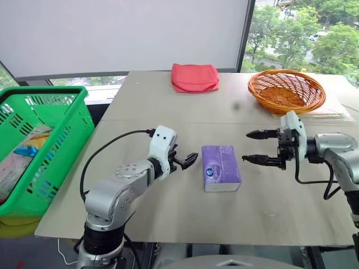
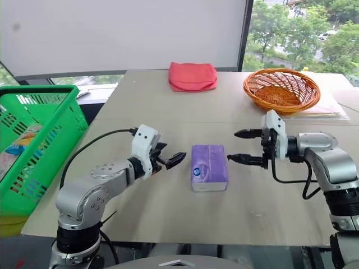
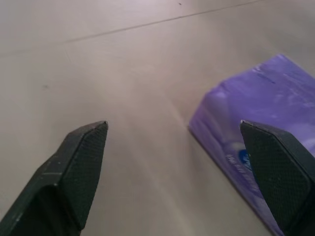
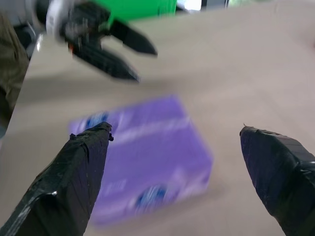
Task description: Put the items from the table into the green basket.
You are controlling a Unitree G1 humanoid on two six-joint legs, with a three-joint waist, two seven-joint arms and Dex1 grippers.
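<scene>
The tissue box (image 1: 221, 167) is lying flat on the surface (image 1: 168, 106), between the left claw (image 1: 188, 161) and the right claw (image 1: 259, 147); both are open, nothing held. Step in hand: approach for pickup. Next, a grip across the box is needed, then transfer to the green basket (image 1: 67, 134).

I see a white blind (image 1: 129, 33) behind the far edge, a dark window post (image 1: 244, 35), and glass (image 1: 305, 33) to the right with green trees outside. Daylight, soft and even.
</scene>
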